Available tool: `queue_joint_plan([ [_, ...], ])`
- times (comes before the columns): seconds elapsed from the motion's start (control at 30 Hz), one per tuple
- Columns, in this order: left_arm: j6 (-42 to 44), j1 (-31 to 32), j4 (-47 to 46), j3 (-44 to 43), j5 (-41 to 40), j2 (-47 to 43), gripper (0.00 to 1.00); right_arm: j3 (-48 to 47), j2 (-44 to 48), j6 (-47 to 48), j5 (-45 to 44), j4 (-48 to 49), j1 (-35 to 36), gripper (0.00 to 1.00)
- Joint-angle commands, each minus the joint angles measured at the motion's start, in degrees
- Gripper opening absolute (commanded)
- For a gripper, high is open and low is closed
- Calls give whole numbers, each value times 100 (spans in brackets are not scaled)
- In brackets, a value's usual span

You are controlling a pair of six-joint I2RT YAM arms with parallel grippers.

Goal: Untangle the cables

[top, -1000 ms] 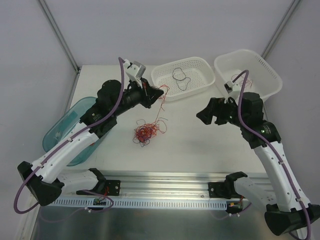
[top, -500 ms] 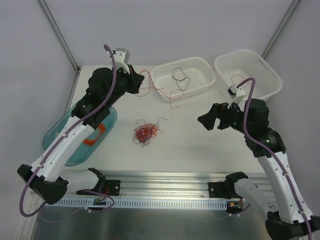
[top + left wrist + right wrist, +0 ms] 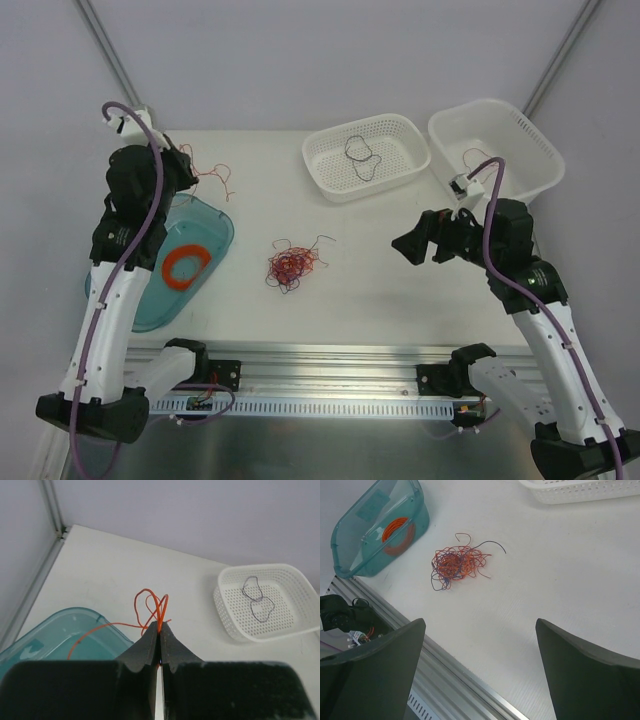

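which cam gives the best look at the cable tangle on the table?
Right wrist: the tangle lies unobstructed and large enough to tell red strands from dark ones. Top external shows it whole but small and coarse. Left wrist misses it entirely.

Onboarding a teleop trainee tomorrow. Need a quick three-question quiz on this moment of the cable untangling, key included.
1. True or false: the cable tangle is touched by neither arm's jaws.
2. The left jaws are shut on: A) a red cable strand; B) the orange coil; C) the whole tangle.
3. Which container holds the loose dark grey cable?
Key: 1 true; 2 A; 3 the left-hand white perforated basket in the top view.
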State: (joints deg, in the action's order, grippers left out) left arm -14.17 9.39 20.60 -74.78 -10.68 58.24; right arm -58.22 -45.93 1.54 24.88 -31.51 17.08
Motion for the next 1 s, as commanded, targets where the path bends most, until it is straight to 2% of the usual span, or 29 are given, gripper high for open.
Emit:
queue_joint_plan([
  [0.0,55,-472,242,69,-224,-242,0,12,-56,39,219,233,23,97],
  [0.43,-112,-2044,436,1272,-461,-577,0,47,-56,83,315,154,102,97],
  [0.6,-252,-2275,445,2028,-628,-638,0,74,-39,109,315,92,111,97],
  [0.63,-287,-2283,445,2116,-611,-621,5,74,-47,110,324,92,103,97],
  [0.67,-288,-2310,445,2282,-567,-612,24,74,-56,101,324,92,111,97],
  [0.73,-296,-2345,454,2398,-506,-577,50,65,-82,110,342,92,111,97],
  [0.77,-305,-2362,497,2459,-436,-577,68,56,-117,118,350,101,129,97],
  [0.9,-261,-2371,611,2416,-164,-507,92,38,-214,127,377,92,216,97],
  [0.97,-200,-2363,717,2311,186,-463,97,47,-284,153,368,92,269,97],
])
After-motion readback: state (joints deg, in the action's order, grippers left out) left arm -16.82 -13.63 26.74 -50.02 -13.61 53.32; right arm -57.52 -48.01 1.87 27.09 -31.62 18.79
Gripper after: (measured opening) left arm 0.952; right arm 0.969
